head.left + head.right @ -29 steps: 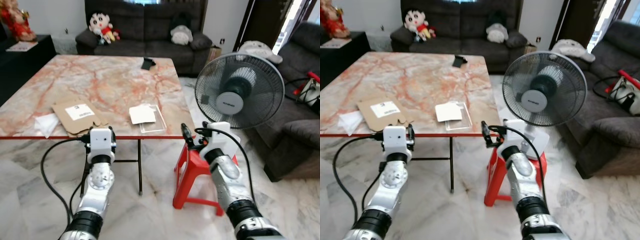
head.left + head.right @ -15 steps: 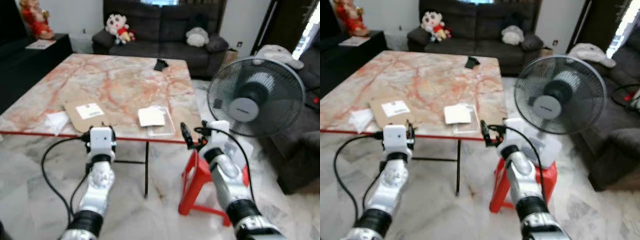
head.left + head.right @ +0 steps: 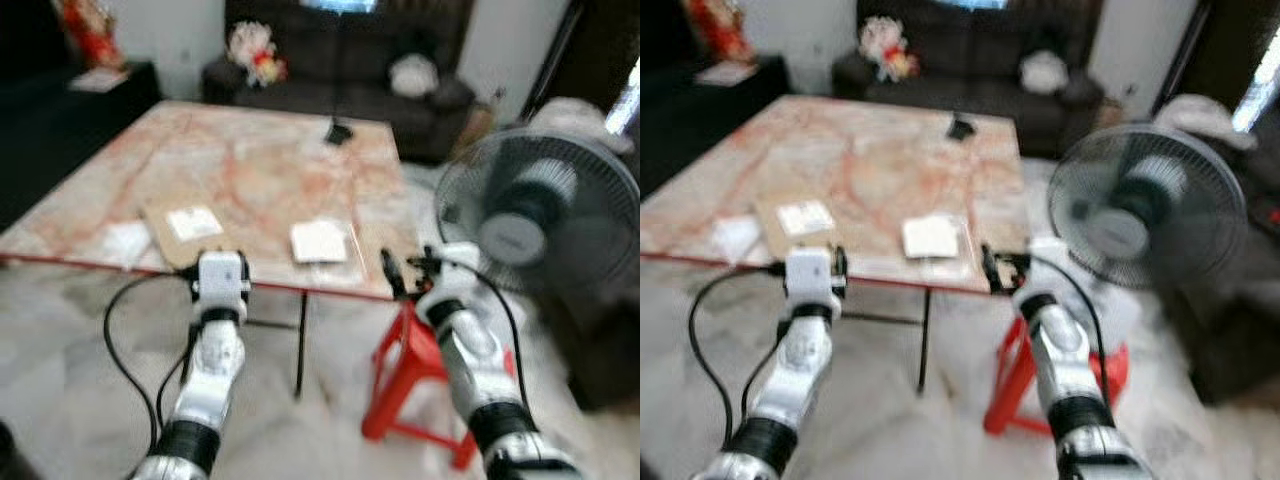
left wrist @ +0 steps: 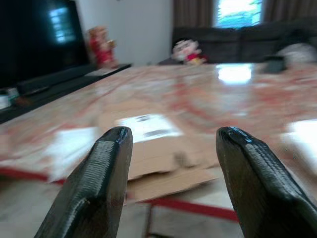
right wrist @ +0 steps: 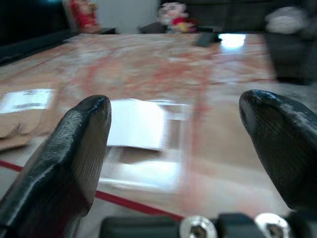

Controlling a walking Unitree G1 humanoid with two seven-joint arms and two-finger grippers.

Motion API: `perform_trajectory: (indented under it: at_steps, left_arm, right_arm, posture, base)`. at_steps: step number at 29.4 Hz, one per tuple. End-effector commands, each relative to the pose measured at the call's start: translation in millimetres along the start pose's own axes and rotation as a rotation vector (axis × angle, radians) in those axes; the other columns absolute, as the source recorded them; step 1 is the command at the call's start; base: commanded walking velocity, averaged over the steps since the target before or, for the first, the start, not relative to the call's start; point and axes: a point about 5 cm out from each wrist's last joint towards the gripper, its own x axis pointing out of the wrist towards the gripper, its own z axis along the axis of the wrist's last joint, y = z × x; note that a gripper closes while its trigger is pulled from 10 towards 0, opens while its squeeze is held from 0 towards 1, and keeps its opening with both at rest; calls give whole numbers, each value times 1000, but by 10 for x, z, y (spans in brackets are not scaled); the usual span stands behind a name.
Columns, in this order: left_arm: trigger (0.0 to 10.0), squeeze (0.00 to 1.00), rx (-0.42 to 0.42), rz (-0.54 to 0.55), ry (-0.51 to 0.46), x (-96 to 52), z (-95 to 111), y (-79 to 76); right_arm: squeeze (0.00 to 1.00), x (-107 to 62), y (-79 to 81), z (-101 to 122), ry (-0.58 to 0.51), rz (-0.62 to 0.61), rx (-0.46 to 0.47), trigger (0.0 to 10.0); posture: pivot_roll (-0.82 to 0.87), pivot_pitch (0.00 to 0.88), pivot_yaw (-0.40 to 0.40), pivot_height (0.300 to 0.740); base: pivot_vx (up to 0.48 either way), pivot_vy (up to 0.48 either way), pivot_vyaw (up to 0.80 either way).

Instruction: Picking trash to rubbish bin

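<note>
Left gripper: fingers spread wide, nothing between them; held short of the table's near edge, aimed at the cardboard piece.
Right gripper: fingers spread wide, holding nothing; short of the near edge, facing the clear tray.
Cardboard piece: flat brown sheet with a white printed label on top, ragged torn edge toward the robot; lies at the near edge, left of centre.
Crumpled white paper: small and pale, just beside the cardboard, toward the near left corner.
Clear tray: shallow transparent piece at the near edge, toward the right corner.
White sheet: flat, square, resting partly on the tray.
Dark object: small, near the far edge; identity cannot be determined.
Table: marble-patterned top with red edging.
Surroundings: fan on a red stool, beyond the table's right edge.
Rubbish bin: location unconfirmed.
Progress: judged at the approach stage; no item grasped, all trash on the table, every pick and deposit remaining.
View quality: head views blurred; fine detail unreliable.
</note>
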Motion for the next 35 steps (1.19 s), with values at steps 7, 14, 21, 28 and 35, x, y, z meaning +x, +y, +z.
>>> perform_trajectory:
  at_steps: [7,14,21,28,35]
  left_arm:
    - [10000,0,-13,-20,-3,7,34,-77]
    - [10000,0,-21,-47,-5,9,40,-112]
    - [10000,0,-27,-66,-6,0,43,-137]
    - [10000,0,-33,-88,-8,-2,47,-162]
    - [10000,0,-38,-110,-8,-8,51,-193]
  right_arm:
    - [0,-23,-63,8,1,-14,-5,10000]
    - [0,-12,-42,7,2,0,28,10000]
    - [0,-15,-54,23,-12,-11,25,10000]
    - [0,-13,-55,34,-24,-11,37,10000]
    - [0,-6,-51,29,-13,-6,41,10000]
  posture:
    - [-32,26,-92,740]
    - [-32,26,-92,740]
    - [-31,26,-92,740]
    - [-30,22,-92,740]
    - [-30,22,-92,740]
  base:
    - [281,0,0]
    - [280,0,-114]
    - [281,0,-343]
    - [279,0,0]
    - [281,0,-112]
